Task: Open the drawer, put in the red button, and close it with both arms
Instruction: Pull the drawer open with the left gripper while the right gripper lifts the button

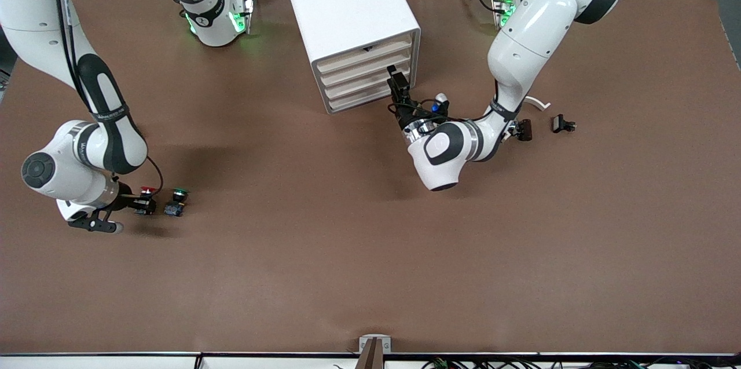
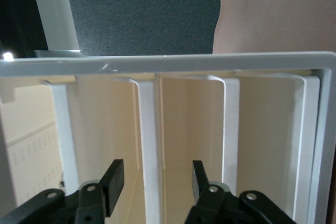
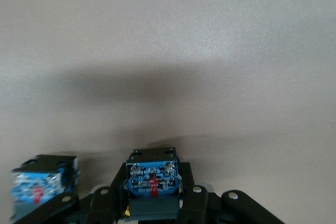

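Front view: the brown table [image 1: 359, 253] carries a white drawer cabinet [image 1: 347, 15] standing near the robots' bases, its stacked drawer fronts [image 1: 365, 76] facing the front camera and slightly toward the left arm's end.

The left arm [image 1: 532, 33] bends down in front of the cabinet, and the left gripper [image 1: 398, 86] sits right at the drawer fronts, at the corner nearest the left arm's end. In the left wrist view its two fingers [image 2: 113, 182] stand apart on either side of a white upright rib [image 2: 149, 145] of a drawer front, with a clear gap on each side, gripping nothing.

The right arm [image 1: 87, 125] reaches well away from the cabinet, nearer the front camera and toward the right arm's end of the table. The right gripper [image 1: 142, 202] is low at the table there, closed on the red button [image 1: 148, 198]; the right wrist view shows the button's bluish body [image 3: 152, 182] pinched between the black fingers [image 3: 113, 203]. The green button [image 1: 175, 202] stands on the table just beside it, on the side toward the cabinet, not held.

Toward the left arm's end from the cabinet, small dark parts [image 1: 561, 123] lie on the table near a white curved piece [image 1: 538, 102].
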{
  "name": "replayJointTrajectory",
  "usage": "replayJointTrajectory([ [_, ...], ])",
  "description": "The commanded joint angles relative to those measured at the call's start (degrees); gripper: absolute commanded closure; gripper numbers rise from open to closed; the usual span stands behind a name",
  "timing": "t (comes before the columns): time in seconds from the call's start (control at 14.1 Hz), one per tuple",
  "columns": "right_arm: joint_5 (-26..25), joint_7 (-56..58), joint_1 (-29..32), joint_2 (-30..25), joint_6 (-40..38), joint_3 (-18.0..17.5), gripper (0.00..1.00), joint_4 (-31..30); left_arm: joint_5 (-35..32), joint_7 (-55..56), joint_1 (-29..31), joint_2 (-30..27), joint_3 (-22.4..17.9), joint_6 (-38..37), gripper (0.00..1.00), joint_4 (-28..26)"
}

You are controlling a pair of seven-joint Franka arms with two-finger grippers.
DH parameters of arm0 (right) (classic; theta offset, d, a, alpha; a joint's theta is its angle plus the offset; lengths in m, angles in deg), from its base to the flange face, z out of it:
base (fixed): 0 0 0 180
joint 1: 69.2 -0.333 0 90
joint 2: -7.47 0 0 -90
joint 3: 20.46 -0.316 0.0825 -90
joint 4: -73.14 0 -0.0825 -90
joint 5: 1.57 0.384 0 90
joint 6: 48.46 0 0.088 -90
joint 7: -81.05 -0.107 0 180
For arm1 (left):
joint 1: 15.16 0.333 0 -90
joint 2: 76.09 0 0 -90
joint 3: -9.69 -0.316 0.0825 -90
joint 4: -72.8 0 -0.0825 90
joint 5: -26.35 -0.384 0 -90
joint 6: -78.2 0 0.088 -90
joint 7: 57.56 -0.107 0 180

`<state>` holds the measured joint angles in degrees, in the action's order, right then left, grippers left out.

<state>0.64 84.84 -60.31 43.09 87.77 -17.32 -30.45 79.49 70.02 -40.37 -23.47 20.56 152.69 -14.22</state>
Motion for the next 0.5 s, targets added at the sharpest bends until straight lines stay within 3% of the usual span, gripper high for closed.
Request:
replayJointTrajectory([
  [0.0,1.74,-2.45,-0.45,-1.78,-6.76,-0.06,1.00,3.04,1.09,1.53,-2.02,-1.37,-0.85,1.62,0.40,-1.22],
  [0.43,4.20,-15.37,-5.19,-11.09,-17.49,-0.24,1.00,2.52,1.01,1.62,-4.93,-2.34,-0.59,1.62,0.41,-1.22],
])
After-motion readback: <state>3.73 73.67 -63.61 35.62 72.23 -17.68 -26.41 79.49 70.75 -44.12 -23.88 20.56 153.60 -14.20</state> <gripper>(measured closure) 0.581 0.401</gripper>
